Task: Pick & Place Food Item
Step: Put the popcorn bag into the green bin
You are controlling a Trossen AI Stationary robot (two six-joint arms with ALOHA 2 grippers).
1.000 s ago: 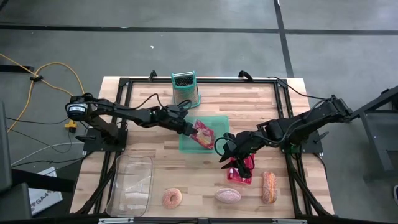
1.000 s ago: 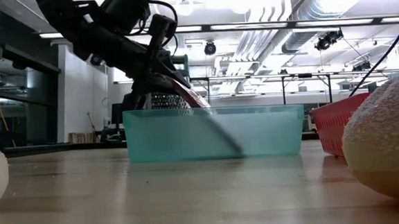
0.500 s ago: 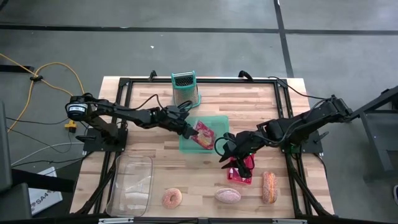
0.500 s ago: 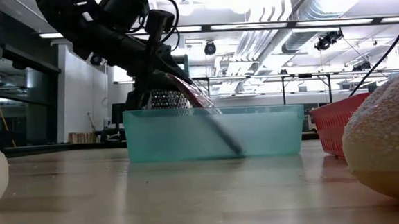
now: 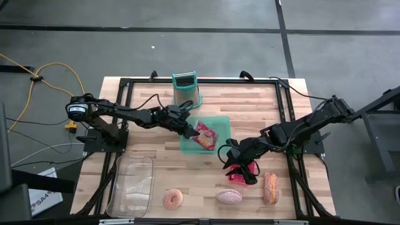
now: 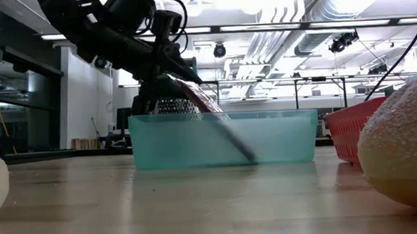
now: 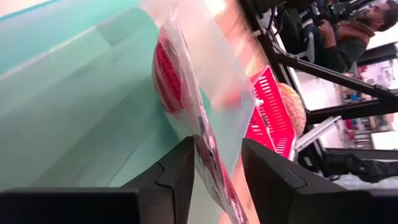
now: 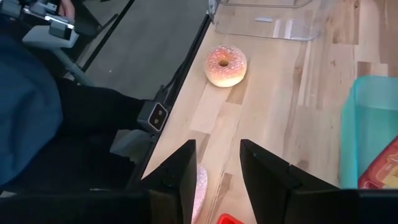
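A teal bin (image 5: 220,120) stands mid-table. Inside it a clear bag of red food (image 5: 206,134) leans tilted, its lower end on the bin's floor (image 6: 247,157). My left gripper (image 5: 192,130) reaches in from the table's left, open, with the bag's upper edge (image 7: 202,146) between its fingers. My right gripper (image 5: 230,157) hovers open with nothing between its fingers, above the left end of a red basket (image 5: 242,179) to the bin's near right. Its wrist view looks along the table toward a pink sprinkled donut (image 8: 226,65). My left gripper has the bag's thin upper edge (image 7: 205,155) between its parted fingers. It comes in slanting down from the table's left. The edge lies along the inner side of one finger (image 7: 183,168), and a gap shows to the other finger. The bag stays tilted, its lower end in the bin.
Along the near edge lie the donut (image 5: 173,199), a pink bun (image 5: 229,196) and a long sugared pastry (image 5: 270,187). A clear container (image 5: 132,181) sits at the near left. A teal grater (image 5: 186,87) stands at the far edge behind the bin.
My right gripper has swung a little toward the table's near edge and now hangs over the red basket's left end. The bag keeps its lean in the bin.
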